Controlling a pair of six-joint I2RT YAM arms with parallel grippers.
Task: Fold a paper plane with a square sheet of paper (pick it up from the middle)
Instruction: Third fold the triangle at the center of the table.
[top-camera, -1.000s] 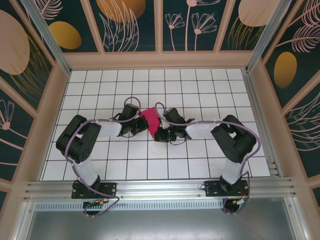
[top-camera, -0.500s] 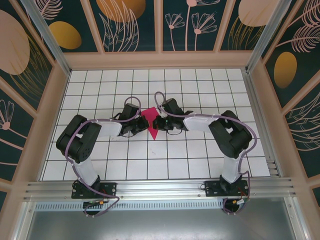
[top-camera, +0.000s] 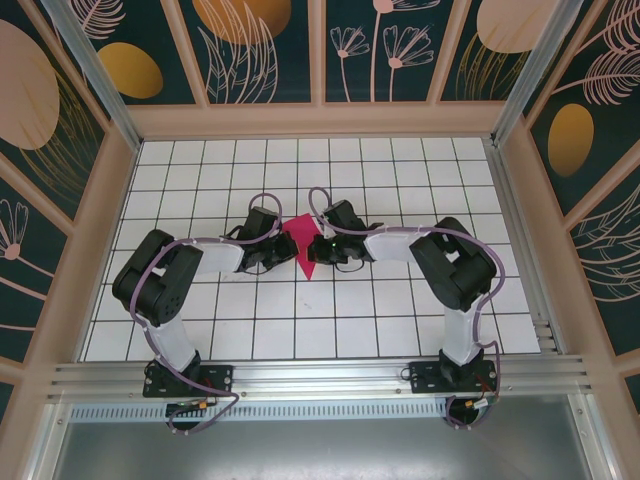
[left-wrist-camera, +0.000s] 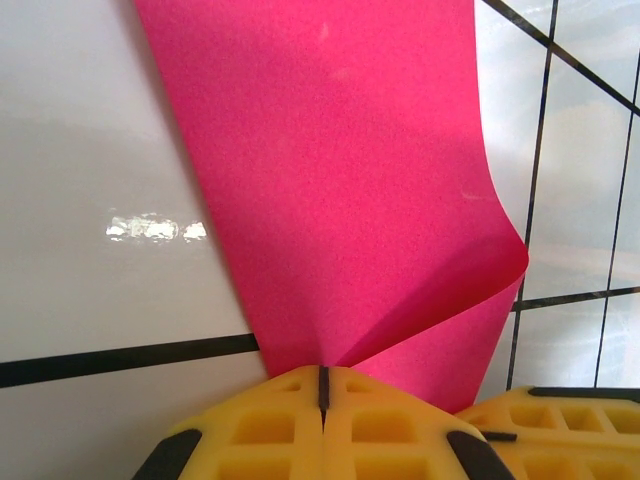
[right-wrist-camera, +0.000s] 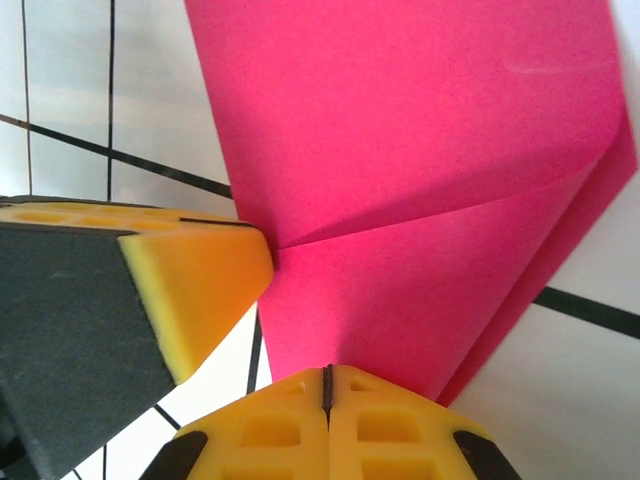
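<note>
Top external: the square sheet of paper (top-camera: 303, 243), part-folded, is seen between left hand (top-camera: 284, 250) and right hand (top-camera: 318, 250), over the bench (top-camera: 400, 180).
Left wrist: the left hand is pressed together, pinching the sheet's curled edge at its fingertips.
Right wrist: the right hand is pressed together, pinching the sheet just ahead.
An early fold is judged in hand; edge alignment and creasing are called for next.

The square sheet of paper (top-camera: 301, 243) was plain magenta-pink, unpatterned. The table (top-camera: 300, 335) was white, ruled with a black grid. The left pincer (left-wrist-camera: 322, 390) and right pincer (right-wrist-camera: 327, 392) were yellow with black trim. The wall panels (top-camera: 262, 55) were dark teal, bearing peach and gold plant motifs.
</note>
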